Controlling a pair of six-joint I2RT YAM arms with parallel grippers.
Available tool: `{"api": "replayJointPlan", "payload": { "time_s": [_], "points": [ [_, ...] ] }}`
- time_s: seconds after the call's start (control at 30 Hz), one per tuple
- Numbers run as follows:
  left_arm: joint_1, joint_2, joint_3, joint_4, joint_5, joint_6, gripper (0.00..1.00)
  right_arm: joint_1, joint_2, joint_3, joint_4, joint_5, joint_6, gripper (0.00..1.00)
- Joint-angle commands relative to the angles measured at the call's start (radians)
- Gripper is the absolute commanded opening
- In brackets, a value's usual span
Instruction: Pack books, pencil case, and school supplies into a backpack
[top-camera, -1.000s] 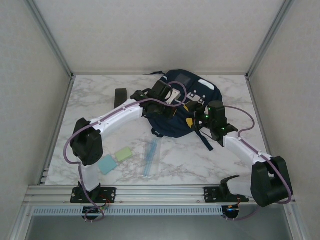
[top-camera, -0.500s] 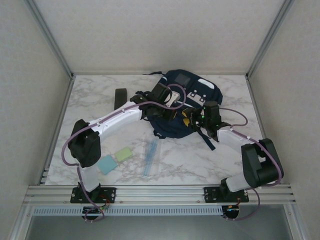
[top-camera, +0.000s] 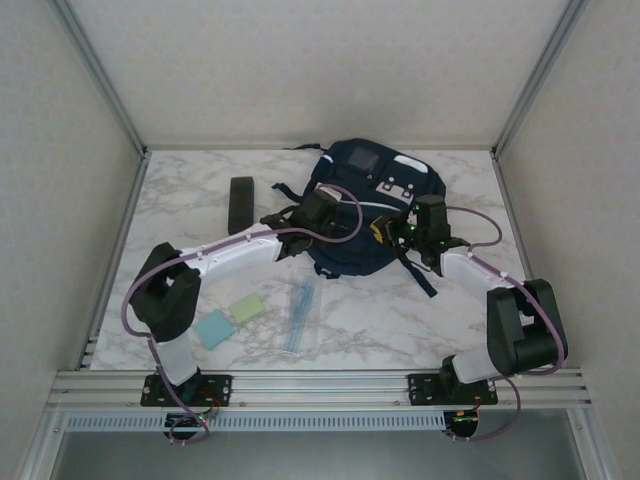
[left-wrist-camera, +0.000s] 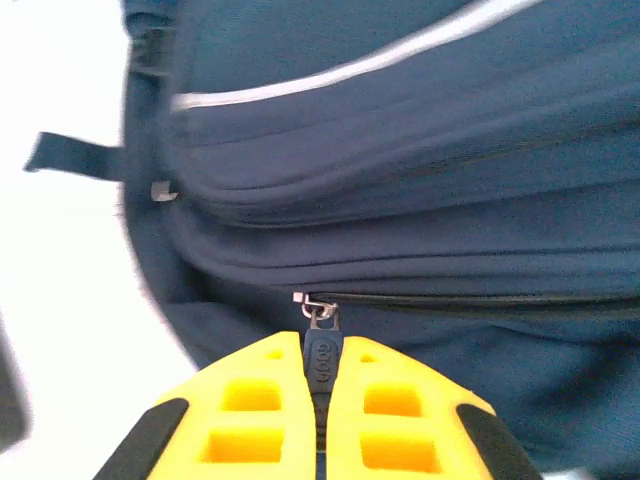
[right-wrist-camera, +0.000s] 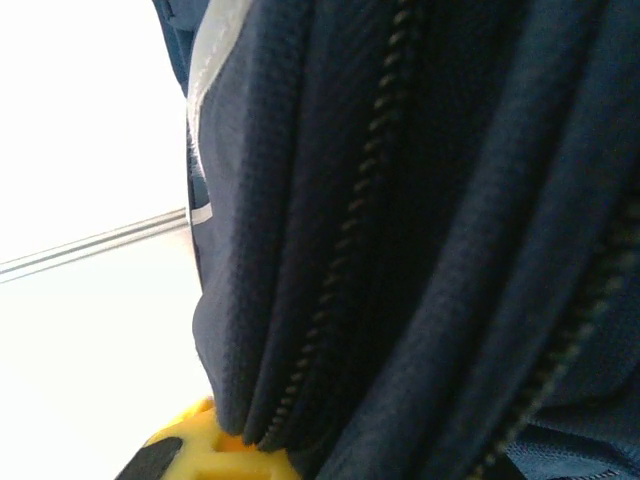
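**Marble table** (top-camera: 190, 215): bears every item below.

**Navy backpack** (top-camera: 380, 180): lies far centre on the table, grey patch and white label facing up. The overhead view gives most of its outline. The wrist views give its zip lines and white stripe (left-wrist-camera: 330, 75) at close range.

**Left gripper** (left-wrist-camera: 321, 348): at the bag's near-left edge. Its yellow fingers are together, clamped on a zipper pull (left-wrist-camera: 320, 368), which is too small to read from overhead.

**Right gripper** (top-camera: 413, 232): at the bag's near-right edge, closed onto a fold of backpack fabric. One yellow finger (right-wrist-camera: 195, 455) shows beneath the fold.

**Clear pencil case** (top-camera: 300, 312), **pale green pad** (top-camera: 247, 308), **pale blue pad** (top-camera: 213, 328): near left of the table, apart from the bag.

**Change:** a second ago the right gripper stood open over the bag's near-right part, and that arm has since folded inward. The left gripper has moved slightly left. The pencil case and pads are unmoved.
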Motion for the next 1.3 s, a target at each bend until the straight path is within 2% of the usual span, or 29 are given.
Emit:
{"api": "replayJointPlan", "payload": {
  "time_s": [0.0, 0.17, 0.27, 0.4, 0.5, 0.63, 0.67, 0.73, 0.77, 0.87, 0.97, 1.1, 1.27],
  "points": [
    [0.056, 0.038, 0.045, 0.096, -0.225, 0.027, 0.00, -0.050, -0.046, 0.019, -0.037, -0.011, -0.062, 0.00],
    [0.124, 0.030, 0.052, 0.068, -0.202, 0.005, 0.00, -0.102, -0.056, 0.024, -0.077, -0.019, -0.141, 0.00],
    [0.167, -0.024, 0.049, 0.024, -0.077, -0.028, 0.00, -0.152, -0.009, 0.118, -0.195, -0.043, -0.297, 0.00],
    [0.136, -0.135, -0.002, 0.002, 0.198, -0.057, 0.00, -0.181, 0.097, 0.288, -0.341, -0.058, -0.500, 0.00],
    [0.083, -0.185, -0.028, -0.006, 0.304, -0.107, 0.00, -0.203, 0.159, 0.389, -0.432, -0.013, -0.594, 0.00],
    [0.015, -0.192, -0.053, 0.038, 0.440, -0.201, 0.00, -0.245, 0.200, 0.468, -0.492, 0.021, -0.606, 0.00],
    [0.001, -0.180, -0.047, 0.051, 0.464, -0.221, 0.00, -0.251, 0.198, 0.477, -0.503, 0.028, -0.596, 0.06],
    [-0.015, -0.144, -0.023, 0.061, 0.471, -0.226, 0.00, -0.253, 0.180, 0.481, -0.526, 0.030, -0.577, 0.33],
    [-0.017, -0.117, 0.000, 0.060, 0.469, -0.224, 0.00, -0.253, 0.161, 0.470, -0.525, 0.006, -0.562, 0.42],
    [-0.017, -0.051, 0.079, 0.040, 0.469, -0.220, 0.00, -0.251, 0.078, 0.382, -0.466, -0.075, -0.489, 0.59],
    [-0.017, -0.006, 0.156, 0.022, 0.495, -0.220, 0.00, -0.236, -0.011, 0.266, -0.403, -0.130, -0.414, 0.65],
    [-0.018, 0.021, 0.200, 0.011, 0.536, -0.226, 0.00, -0.170, -0.106, 0.156, -0.345, -0.112, -0.338, 0.71],
    [-0.019, 0.003, 0.186, -0.002, 0.545, -0.224, 0.00, -0.095, -0.111, 0.117, -0.225, -0.077, -0.244, 0.71]
  ]
}}
